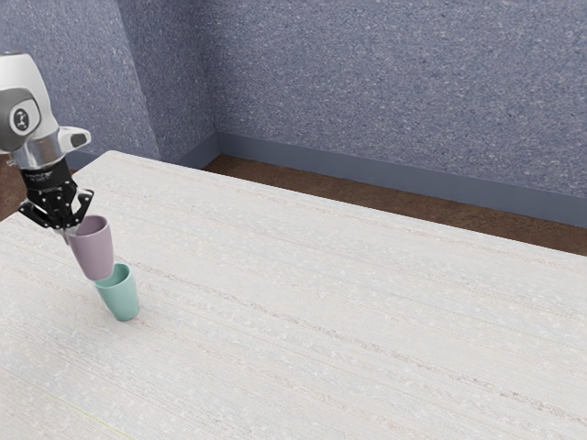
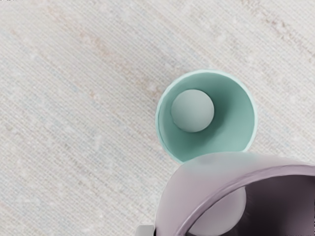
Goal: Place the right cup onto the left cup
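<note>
Mauve cup [image 2: 197,177], cropped, teal cup [image 2: 234,120] partly hidden

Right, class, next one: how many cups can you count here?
2: the mauve cup, held up by the gripper, and the teal cup, standing on the table.

No text, label, brand or number can be read. On the glossy white, rounded housing of the robot arm [image 1: 30,79], in the exterior view, a round grey disc [image 1: 11,120] carries a small dark mark [image 1: 21,120], perhaps a sign or emblem; its shape is too small to make out as any letter or figure.
</note>
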